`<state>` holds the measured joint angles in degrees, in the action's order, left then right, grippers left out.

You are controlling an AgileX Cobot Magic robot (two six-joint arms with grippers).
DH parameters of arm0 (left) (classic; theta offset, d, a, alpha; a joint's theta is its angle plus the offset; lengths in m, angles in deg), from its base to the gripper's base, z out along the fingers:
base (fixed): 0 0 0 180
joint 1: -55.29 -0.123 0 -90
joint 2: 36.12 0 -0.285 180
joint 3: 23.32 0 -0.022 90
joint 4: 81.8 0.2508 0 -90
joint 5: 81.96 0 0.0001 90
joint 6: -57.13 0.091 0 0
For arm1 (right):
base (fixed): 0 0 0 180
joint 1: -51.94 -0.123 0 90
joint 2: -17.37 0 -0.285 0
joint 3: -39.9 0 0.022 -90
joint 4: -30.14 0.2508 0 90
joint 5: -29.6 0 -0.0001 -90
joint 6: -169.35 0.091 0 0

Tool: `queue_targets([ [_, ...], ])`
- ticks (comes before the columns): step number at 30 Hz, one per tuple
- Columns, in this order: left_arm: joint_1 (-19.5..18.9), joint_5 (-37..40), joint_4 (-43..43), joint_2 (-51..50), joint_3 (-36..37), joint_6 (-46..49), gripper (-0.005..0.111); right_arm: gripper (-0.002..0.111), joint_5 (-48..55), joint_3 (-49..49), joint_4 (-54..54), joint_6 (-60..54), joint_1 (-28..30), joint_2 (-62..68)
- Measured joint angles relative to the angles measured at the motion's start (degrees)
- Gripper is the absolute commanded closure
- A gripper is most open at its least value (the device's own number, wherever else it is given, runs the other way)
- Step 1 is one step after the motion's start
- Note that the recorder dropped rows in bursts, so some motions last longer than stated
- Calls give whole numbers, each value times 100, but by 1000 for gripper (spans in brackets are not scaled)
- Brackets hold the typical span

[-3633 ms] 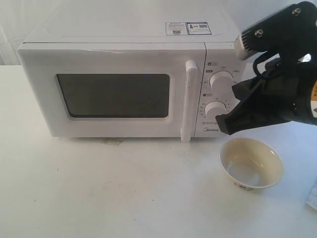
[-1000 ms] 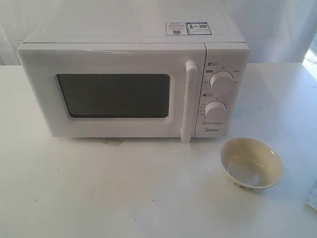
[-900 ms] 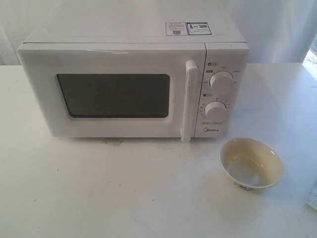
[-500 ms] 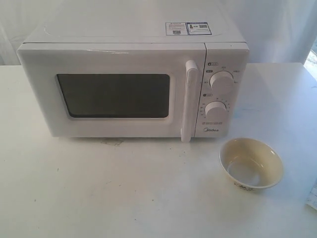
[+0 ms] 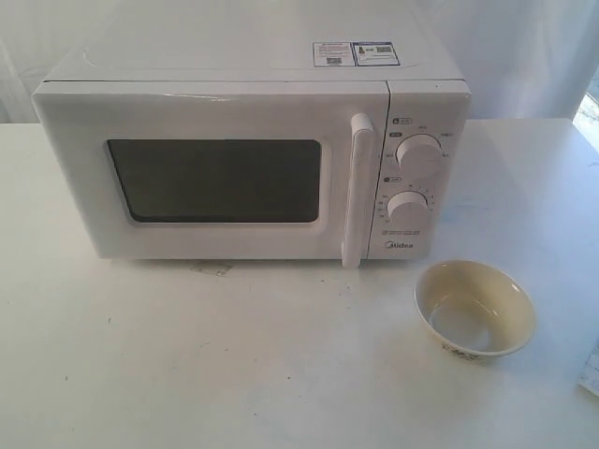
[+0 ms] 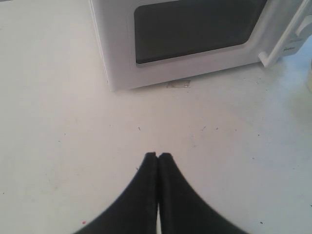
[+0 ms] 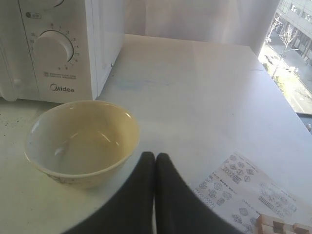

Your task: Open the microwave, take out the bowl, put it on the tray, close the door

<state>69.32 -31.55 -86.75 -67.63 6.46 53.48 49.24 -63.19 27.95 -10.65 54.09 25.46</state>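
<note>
The white microwave stands at the back of the table with its door shut and the bar handle upright. The cream-yellow bowl sits empty on the bare tabletop in front of the dials, at the right. No tray shows. Neither arm appears in the exterior view. My left gripper is shut and empty over the table, well short of the microwave. My right gripper is shut and empty, held back from the bowl.
A printed paper sheet lies on the table near the right gripper, with a wooden block piece on it; its corner shows at the exterior view's right edge. A small tape patch sits under the microwave's front.
3.6 s ago the right arm hung over the dials and bowl; by 1.0 s ago it had withdrawn from the exterior view. Nothing has moved since then.
</note>
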Motion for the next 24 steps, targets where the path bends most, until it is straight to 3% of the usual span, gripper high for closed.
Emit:
queue_targets([
  [24,0,-60,12,0,8,136,107,108,0,0,0,0,0,0],
])
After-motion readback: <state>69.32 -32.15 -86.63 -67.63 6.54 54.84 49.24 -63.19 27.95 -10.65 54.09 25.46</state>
